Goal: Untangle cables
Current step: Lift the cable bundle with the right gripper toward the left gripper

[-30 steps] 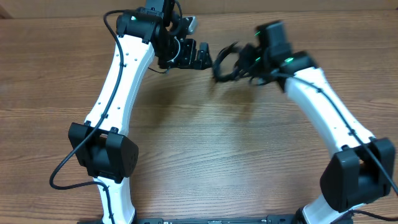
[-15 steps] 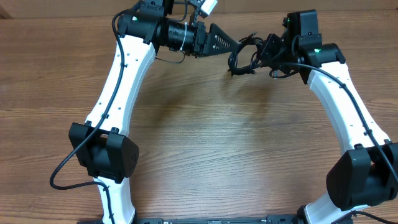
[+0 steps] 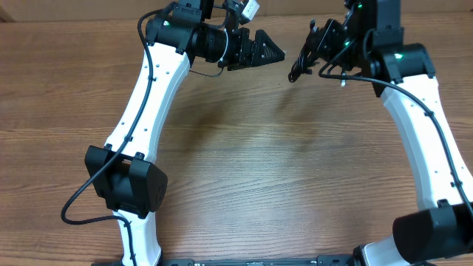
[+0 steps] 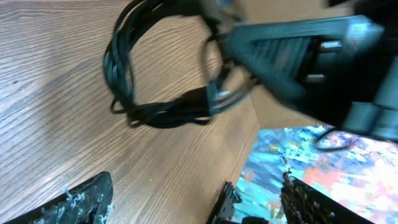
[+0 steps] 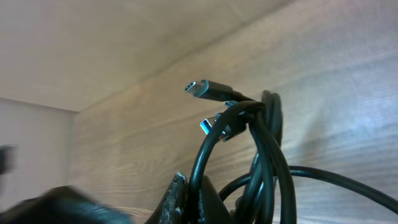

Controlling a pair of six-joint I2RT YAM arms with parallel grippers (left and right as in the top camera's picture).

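Observation:
A tangled bundle of black cables (image 3: 298, 66) hangs from my right gripper (image 3: 313, 49) above the far middle of the wooden table (image 3: 244, 170). In the right wrist view the jaws (image 5: 198, 200) are shut on a loop of the bundle (image 5: 264, 155), and two silver plug ends (image 5: 208, 89) stick out at its top. My left gripper (image 3: 272, 53) points right, a short way left of the bundle, open and empty. In the left wrist view its fingers (image 4: 193, 208) frame the bottom edge, with the coiled bundle (image 4: 155, 81) ahead in the right gripper (image 4: 292, 50).
The table's far edge runs just behind both grippers. In the left wrist view a colourful patterned surface (image 4: 311, 155) shows beyond the table edge. Both white arms (image 3: 140, 111) (image 3: 421, 125) reach in from the near side.
My right gripper has carried the cable bundle right and toward the far edge. My left gripper has swung to point right and now sits apart from the bundle.

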